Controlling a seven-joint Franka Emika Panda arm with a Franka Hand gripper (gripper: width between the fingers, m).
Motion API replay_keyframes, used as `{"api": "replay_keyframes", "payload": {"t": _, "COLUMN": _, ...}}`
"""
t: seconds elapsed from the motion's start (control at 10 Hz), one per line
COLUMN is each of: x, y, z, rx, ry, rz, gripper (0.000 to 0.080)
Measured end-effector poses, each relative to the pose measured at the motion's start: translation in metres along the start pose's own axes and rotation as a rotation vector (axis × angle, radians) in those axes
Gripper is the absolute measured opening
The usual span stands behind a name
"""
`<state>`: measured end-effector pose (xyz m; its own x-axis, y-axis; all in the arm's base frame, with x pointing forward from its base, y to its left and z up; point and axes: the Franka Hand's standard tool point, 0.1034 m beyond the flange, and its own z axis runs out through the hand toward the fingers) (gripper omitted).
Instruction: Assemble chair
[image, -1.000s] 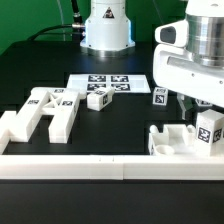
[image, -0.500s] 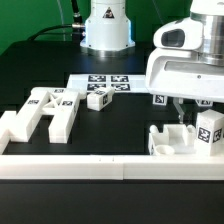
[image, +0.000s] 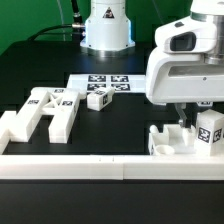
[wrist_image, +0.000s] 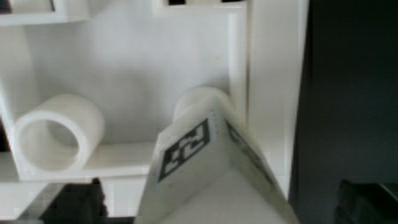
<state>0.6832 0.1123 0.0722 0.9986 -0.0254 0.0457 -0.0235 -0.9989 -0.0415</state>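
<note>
two-finger gripper (image: 184, 117) hanging with jaws apart, gripping nothing | matte white plastic chair assembly (image: 170, 142) sitting just beneath, exterior view's right | risk: gripper descending off-line, likely clipping tagged white block (image: 209, 132) and knocking it loose

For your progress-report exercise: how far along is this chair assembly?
Done: the H-shaped group looks joined. In hand: nothing; jaws stand open over the notched piece at the exterior view's right. Left: the small block lies loose, unattached.
</note>
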Motion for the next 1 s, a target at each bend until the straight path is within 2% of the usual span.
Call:
{"api": "replay_keyframes", "payload": {"t": 0.2, "x": 0.0005, "y": 0.0036, "z": -0.0001, "rx": -0.011, "ry": 0.000, "rz": -0.155, "gripper": 0.0649}}
{"api": "replay_keyframes", "payload": {"t": 0.4, "x": 0.0008, "y": 0.0050, "z": -0.0001, "rx": -0.011, "ry": 0.000, "rz": -0.202, "gripper": 0.0649}}
{"api": "replay_keyframes", "payload": {"t": 0.5, "x": 0.0011, "y": 0.0065, "z": -0.0001, "rx": -0.012, "ry": 0.000, "rz": -0.199, "gripper": 0.0552}}
{"api": "replay_keyframes", "payload": {"t": 0.6, "x": 0.0008, "y": 0.0065, "z": 0.0003, "rx": -0.012, "ry": -0.001, "rz": -0.198, "gripper": 0.0375}}
{"api": "replay_keyframes", "payload": {"t": 0.7, "x": 0.0007, "y": 0.0068, "z": 0.0005, "rx": -0.012, "ry": -0.001, "rz": -0.198, "gripper": 0.0375}}
{"api": "replay_keyframes", "payload": {"t": 0.8, "x": 0.0008, "y": 0.0069, "z": 0.0005, "rx": -0.012, "ry": -0.001, "rz": -0.188, "gripper": 0.0288}}
{"api": "replay_keyframes", "payload": {"t": 1.0, "x": 0.0008, "y": 0.0068, "z": 0.0006, "rx": -0.010, "ry": 0.000, "rz": -0.119, "gripper": 0.0288}}
